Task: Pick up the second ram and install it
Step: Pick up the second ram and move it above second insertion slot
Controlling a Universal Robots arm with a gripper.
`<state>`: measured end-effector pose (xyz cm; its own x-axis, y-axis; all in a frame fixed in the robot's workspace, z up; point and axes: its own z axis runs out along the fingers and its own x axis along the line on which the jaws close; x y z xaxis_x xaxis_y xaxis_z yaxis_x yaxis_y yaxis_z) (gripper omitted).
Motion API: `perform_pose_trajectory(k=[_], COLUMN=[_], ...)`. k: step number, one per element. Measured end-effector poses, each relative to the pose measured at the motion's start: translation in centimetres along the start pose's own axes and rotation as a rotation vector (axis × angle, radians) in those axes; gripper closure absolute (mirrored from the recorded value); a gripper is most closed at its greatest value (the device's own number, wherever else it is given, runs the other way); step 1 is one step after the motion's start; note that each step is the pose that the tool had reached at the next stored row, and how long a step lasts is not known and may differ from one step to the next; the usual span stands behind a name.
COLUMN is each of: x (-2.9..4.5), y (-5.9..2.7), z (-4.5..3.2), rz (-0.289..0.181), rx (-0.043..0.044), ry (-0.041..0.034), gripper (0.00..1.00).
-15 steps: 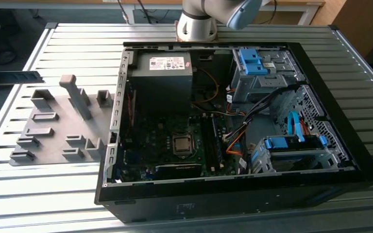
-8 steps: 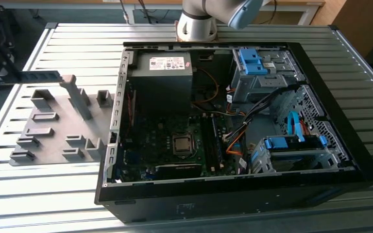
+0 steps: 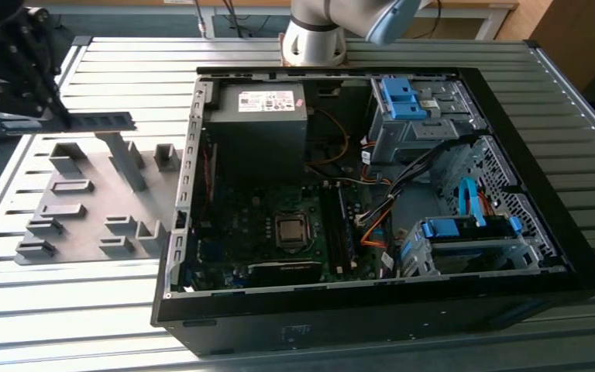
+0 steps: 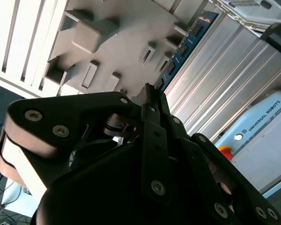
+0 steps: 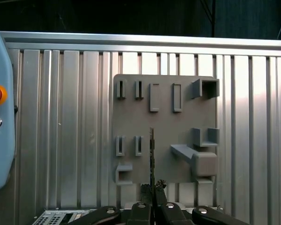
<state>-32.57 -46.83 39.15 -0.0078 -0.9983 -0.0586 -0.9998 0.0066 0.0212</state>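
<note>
at the exterior view's far left the black gripper [image 3: 66,122] hangs above the slatted metal table [image 3: 122,46], its two fingers clamped shut near the middle of the second ram [image 3: 103,122] — the stick juts out level from the pincer toward both the exterior view's left and right. below it lies the grey holder tray [image 3: 80,225] with its upright posts. in the first wrist view the ram [image 5: 151,150] shows edge-on as a thin dark line reaching out from the gripper [image 5: 152,188] over the tray [image 5: 164,124], between two rows of slots. in the second wrist view the blue-green board [image 4: 189,40] with its dark chips runs away from the closed fingers [image 4: 152,117] across the table's ribs. further to the exterior view's right, well apart from the held stick, stands the open black computer case [image 3: 401,318]: the grey power supply [image 3: 261,116] at its far end, the green motherboard [image 3: 266,225] on its floor, then blue drive brackets [image 3: 406,97] and loose cables. behind the case, on the far side of the table, rises the arm's pale base [image 3: 313,39].
</note>
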Motion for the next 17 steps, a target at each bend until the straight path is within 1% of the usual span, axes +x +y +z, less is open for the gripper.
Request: perform_pose_trajectory(k=[7, 9, 17], x=[-0.02, -0.03, -0.03], y=[-2.74, -3.29, -3.46], z=[-0.05, -0.06, -0.07], rz=[0.0, 0.0, 0.0], rx=[0.0001, 0.0001, 0.0], ry=[-0.0001, -0.0002, 0.0], gripper=[0.86, 0.86, 0.86])
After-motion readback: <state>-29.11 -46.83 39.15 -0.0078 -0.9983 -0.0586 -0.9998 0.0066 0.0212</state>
